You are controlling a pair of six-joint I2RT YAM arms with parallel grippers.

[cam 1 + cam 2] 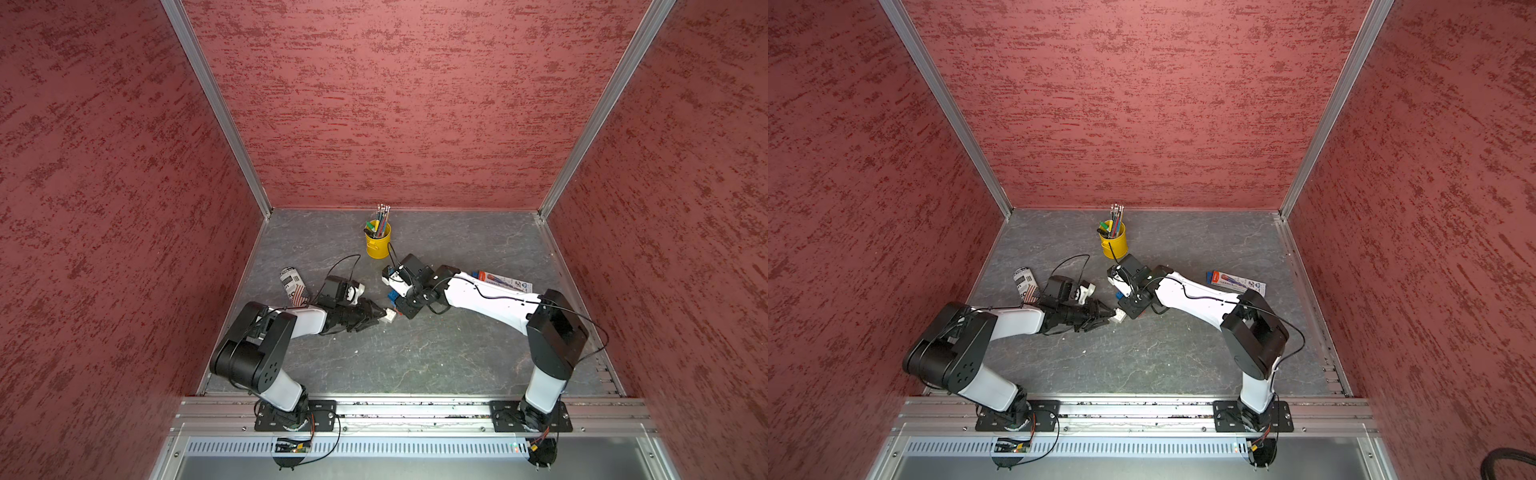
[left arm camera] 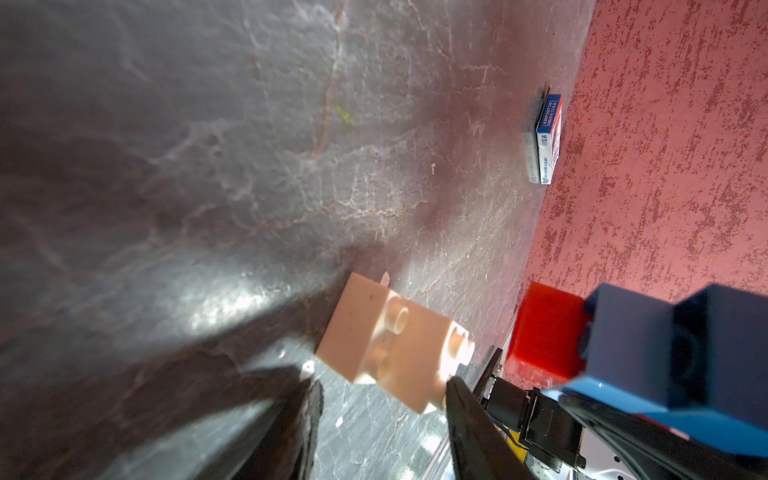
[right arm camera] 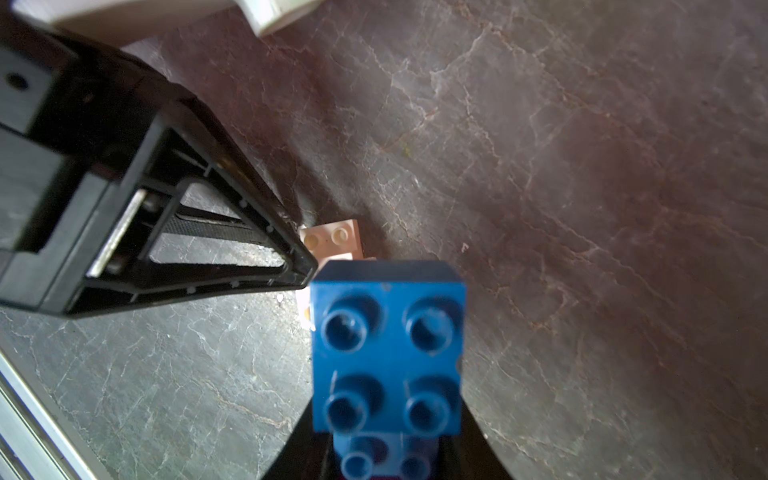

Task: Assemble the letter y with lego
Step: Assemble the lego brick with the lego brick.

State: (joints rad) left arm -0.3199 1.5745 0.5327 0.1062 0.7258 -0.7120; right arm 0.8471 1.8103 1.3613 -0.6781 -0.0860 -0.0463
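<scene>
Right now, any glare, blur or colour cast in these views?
Left wrist view: white brick pink-tinted, a glare patch on the table, blue brick blurred up close. Right wrist view: blue brick slightly soft, reddish cast across the table. In both top views: sharp, evenly lit.

Red brick (image 2: 542, 332) partly behind blue bricks (image 2: 648, 332)

Left arm (image 1: 307, 322) faces right arm (image 1: 486, 299), jaws clamped.
</scene>
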